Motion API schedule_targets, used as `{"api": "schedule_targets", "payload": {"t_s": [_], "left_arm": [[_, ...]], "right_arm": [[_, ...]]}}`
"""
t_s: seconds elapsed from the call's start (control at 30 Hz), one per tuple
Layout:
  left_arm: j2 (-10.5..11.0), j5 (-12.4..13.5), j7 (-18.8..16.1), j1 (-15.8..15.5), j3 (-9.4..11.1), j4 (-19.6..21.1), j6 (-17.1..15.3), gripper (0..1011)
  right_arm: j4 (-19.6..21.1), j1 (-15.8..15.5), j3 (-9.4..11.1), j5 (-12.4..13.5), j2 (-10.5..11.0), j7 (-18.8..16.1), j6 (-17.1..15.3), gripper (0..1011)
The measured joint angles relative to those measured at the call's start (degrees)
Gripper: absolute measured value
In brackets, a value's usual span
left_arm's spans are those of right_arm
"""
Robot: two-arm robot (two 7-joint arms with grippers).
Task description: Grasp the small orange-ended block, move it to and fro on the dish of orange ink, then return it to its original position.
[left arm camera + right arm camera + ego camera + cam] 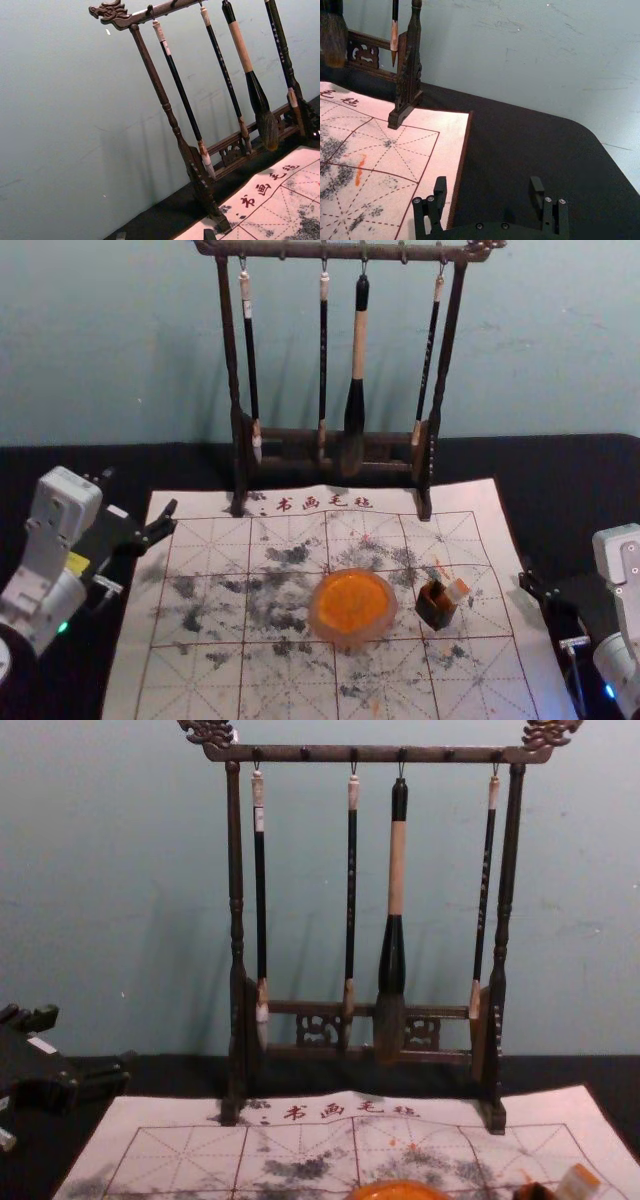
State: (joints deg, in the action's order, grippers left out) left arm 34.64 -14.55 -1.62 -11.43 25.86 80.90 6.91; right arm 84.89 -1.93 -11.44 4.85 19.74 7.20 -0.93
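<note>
The small block with an orange end sits on the right half of a white, ink-stained calligraphy mat, its pale body tilted against or rising from a dark, square, open-topped pot; which of the two, the view from the head cannot tell. Just to the left, the round dish of bright orange ink, ringed by a pale rim, lies apart from the pot. The left gripper hangs off by the mat's left side, its black fingers spread wide with nothing between them. Opposite, the right gripper waits by the mat's right side, well apart from the block, its fingers likewise wide apart and empty. Behind, a dark carved wooden rack stands on the mat's far edge before a blue-green wall, four hanging brushes on display (the thickest, with a black-and-tan handle, hangs third from the left). An orange streak marks the mat, among smudges of black.
</note>
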Motion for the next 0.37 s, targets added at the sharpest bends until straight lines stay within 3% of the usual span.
{"api": "schedule_targets", "payload": {"t_s": [0.37], "left_arm": [[0.0, 0.0, 0.0, 0.0, 0.0, 0.0, 0.0, 1001]], "right_arm": [[0.1, 0.0, 0.0, 0.0, 0.0, 0.1, 0.0, 1002]]}}
